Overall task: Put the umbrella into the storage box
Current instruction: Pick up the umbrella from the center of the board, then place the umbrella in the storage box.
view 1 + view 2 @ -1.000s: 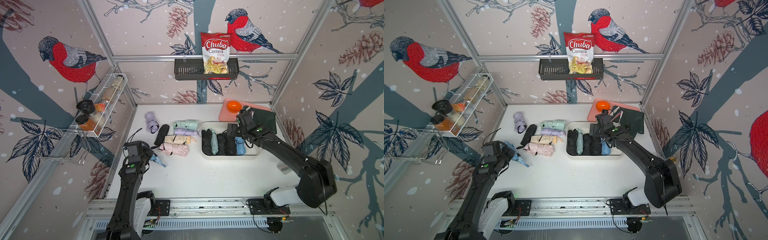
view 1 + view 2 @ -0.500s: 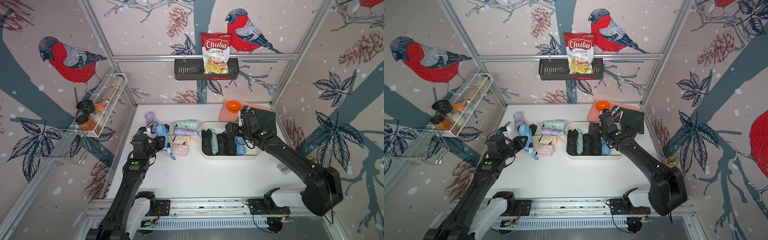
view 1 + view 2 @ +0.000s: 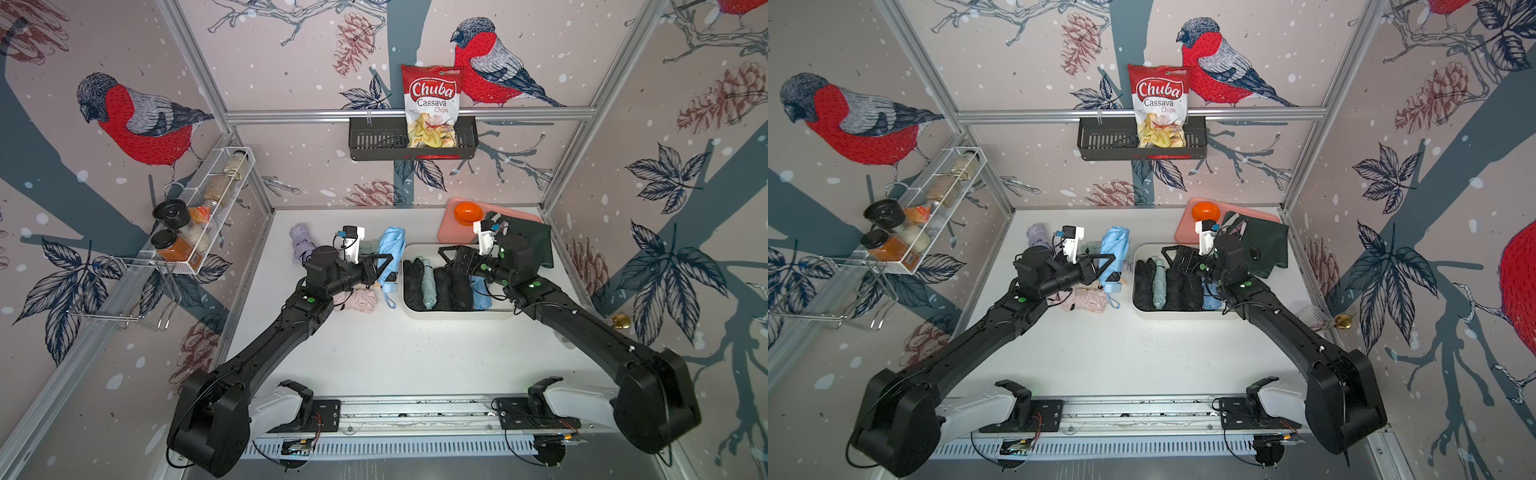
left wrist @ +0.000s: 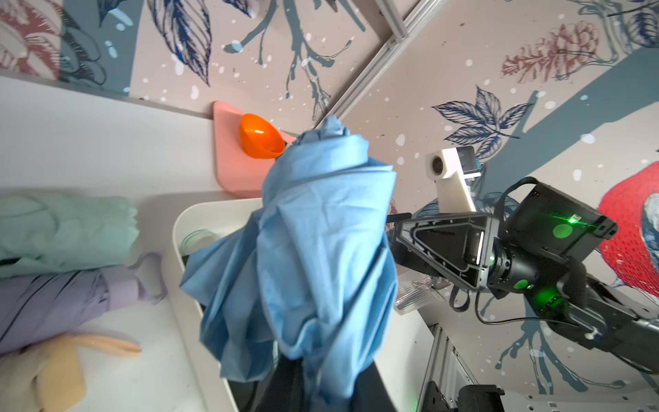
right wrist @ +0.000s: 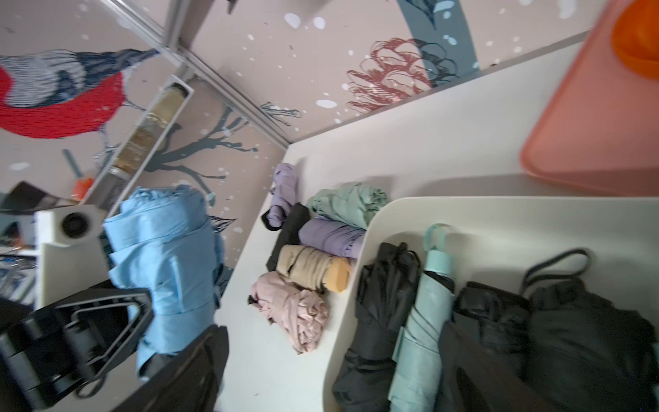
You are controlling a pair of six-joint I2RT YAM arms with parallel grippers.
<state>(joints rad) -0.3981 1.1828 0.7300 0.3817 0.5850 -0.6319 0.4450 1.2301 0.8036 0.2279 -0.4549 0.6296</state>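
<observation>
Mid-frame, the left fingers [image 3: 380, 259] clamp the light blue umbrella [image 3: 395, 245] just left of the storage box [image 3: 457, 314] — the right fingers [image 3: 459, 259] stand apart above it.

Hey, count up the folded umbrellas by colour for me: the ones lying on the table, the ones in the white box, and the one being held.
Black umbrellas: 4
Light blue umbrellas: 2
Mint umbrellas: 2
Lilac umbrellas: 2
Tan umbrella: 1
Pink umbrella: 1
Total: 12
</observation>
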